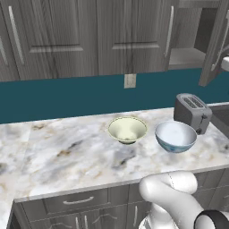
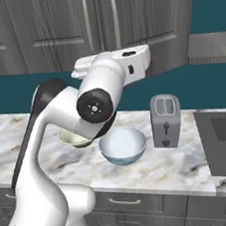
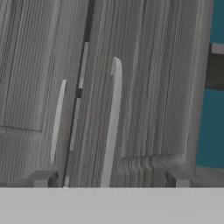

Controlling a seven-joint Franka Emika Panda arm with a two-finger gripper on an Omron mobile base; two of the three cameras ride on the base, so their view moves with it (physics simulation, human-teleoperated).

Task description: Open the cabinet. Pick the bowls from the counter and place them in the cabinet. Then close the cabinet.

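Claw (image 3: 109, 179) spread wide, pinching nothing, pts straight at cabinet (image 3: 144, 87) doors; right door's silver handle (image 3: 113, 122) sits dead ahead btwn fingertips, long axis vertical; both bowls (image 1: 175, 136) down on table (image 1: 62, 156).

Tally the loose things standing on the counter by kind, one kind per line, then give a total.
Bowls: 2, cream and blue-patterned
Toaster: 1
Total: 3
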